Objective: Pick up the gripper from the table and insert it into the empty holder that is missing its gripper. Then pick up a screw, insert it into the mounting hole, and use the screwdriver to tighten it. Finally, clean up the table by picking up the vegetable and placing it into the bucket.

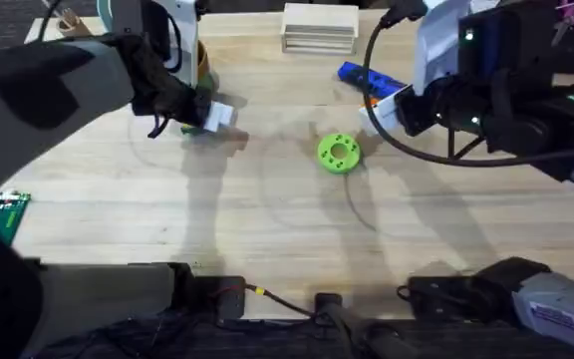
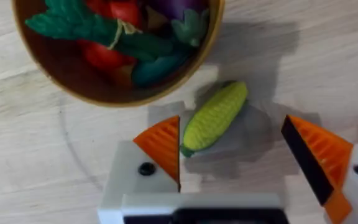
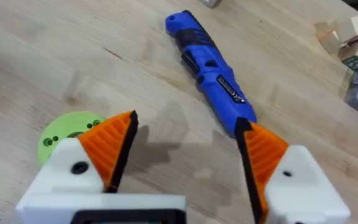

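I had the left gripper spread wide over the vegetable, which lay on the bare table just beside the bucket, not touching its rim as far as I could tell. From the left wrist camera the corn's long axis ran on a slant across the gap between the jaws, its green end close against the near orange pad and its yellow tip pointing up and to the right, past the bucket; the other pad stood well clear on the far side. So I judged that the jaws straddled it slightly off-centre, and that closing would catch it across its narrow width rather than end to end. The right gripper also stood open, holding nothing, near the screwdriver and the green disc, well apart from the corn, so the left arm was plainly the nearer one for this pick
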Robot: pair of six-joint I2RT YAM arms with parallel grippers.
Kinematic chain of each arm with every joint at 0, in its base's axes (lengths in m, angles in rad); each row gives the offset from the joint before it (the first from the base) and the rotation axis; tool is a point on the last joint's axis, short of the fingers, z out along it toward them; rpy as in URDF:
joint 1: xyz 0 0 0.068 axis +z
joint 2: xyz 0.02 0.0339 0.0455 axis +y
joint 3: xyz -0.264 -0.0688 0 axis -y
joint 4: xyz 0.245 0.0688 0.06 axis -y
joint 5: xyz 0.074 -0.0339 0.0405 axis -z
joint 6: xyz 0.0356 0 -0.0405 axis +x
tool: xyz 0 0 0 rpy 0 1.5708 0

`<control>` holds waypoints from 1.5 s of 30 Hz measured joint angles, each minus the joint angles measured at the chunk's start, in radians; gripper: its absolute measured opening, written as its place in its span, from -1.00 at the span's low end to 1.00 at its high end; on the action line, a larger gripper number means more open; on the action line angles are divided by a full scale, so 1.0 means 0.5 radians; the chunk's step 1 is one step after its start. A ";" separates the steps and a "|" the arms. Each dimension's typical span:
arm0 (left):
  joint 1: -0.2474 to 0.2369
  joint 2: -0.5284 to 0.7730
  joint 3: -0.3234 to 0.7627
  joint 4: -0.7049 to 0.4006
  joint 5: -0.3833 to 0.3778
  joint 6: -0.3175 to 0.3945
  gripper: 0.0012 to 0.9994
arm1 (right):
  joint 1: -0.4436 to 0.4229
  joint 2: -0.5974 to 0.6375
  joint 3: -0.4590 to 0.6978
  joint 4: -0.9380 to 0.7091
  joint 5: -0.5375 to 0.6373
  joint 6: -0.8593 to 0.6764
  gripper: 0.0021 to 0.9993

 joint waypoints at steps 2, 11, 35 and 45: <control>0.000 0.054 0.000 0.038 -0.001 0.000 0.99 | 0.000 0.000 0.000 0.000 0.000 0.000 0.99; 0.000 0.252 0.000 0.146 0.000 0.001 0.99 | 0.000 0.000 0.000 0.000 0.000 0.000 0.99; 0.000 0.256 0.001 0.114 0.000 0.017 -0.42 | 0.000 0.000 0.000 0.000 0.000 0.000 0.99; 0.000 0.253 0.016 0.087 0.001 0.017 -0.90 | 0.000 0.000 0.000 0.000 0.000 0.000 0.99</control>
